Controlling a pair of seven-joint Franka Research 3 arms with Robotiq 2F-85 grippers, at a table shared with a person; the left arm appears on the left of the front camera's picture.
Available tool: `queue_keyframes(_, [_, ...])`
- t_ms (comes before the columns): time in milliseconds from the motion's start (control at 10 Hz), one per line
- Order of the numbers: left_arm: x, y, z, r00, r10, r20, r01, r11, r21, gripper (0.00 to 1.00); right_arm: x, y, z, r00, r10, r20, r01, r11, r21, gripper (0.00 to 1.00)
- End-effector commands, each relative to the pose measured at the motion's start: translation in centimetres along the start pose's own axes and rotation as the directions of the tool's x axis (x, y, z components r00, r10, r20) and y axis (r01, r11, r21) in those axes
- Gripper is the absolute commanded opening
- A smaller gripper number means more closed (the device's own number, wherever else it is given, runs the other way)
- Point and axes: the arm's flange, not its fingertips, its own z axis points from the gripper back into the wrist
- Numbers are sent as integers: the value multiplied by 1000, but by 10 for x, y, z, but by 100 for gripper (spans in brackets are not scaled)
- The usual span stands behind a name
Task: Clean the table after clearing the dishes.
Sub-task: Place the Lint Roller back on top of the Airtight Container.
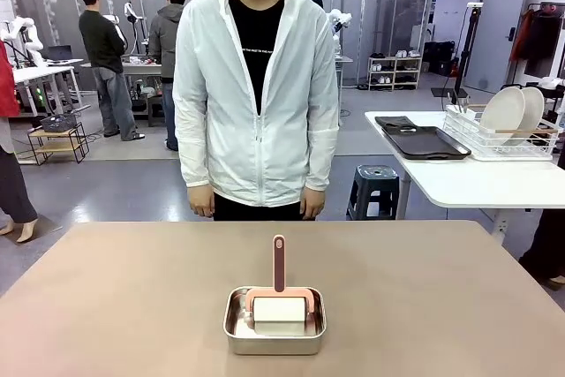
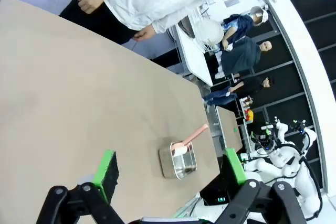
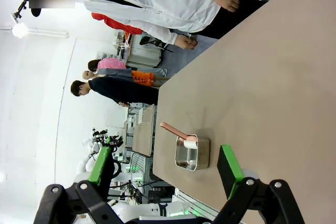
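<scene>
Even, bright overhead indoor light; the tabletop [image 1: 132,306] reads flat matte with no glare, only a soft short shadow around the steel pan [image 1: 274,333]. Front view is sharp. Both wrist views are rolled sideways with wide-angle stretching at the edges and blown-out white background in the right one.

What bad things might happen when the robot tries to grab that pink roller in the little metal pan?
The pink-handled white roller leans in the small steel rectangular pan; lifting it might drag or tip the pan. The pan sits near the pinkish-brown table's front edge and might slide off.
</scene>
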Motion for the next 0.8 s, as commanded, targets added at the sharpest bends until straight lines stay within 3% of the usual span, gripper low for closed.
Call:
queue_keyframes(0, [15, 7, -6, 996, -79, 38, 79, 997, -14, 100, -1, 3, 0, 1000, 3, -3, -3, 1000, 8, 100])
queue_keyframes(100, [0, 0, 0, 1000, 0, 0, 0, 1000, 0, 100, -1, 3, 0, 1000, 3, -3, -3, 1000, 8, 100])
queue_keyframes(700, [0, 0, 0, 1000, 0, 0, 0, 1000, 0, 100, -1, 3, 0, 1000, 3, -3, -3, 1000, 8, 100])
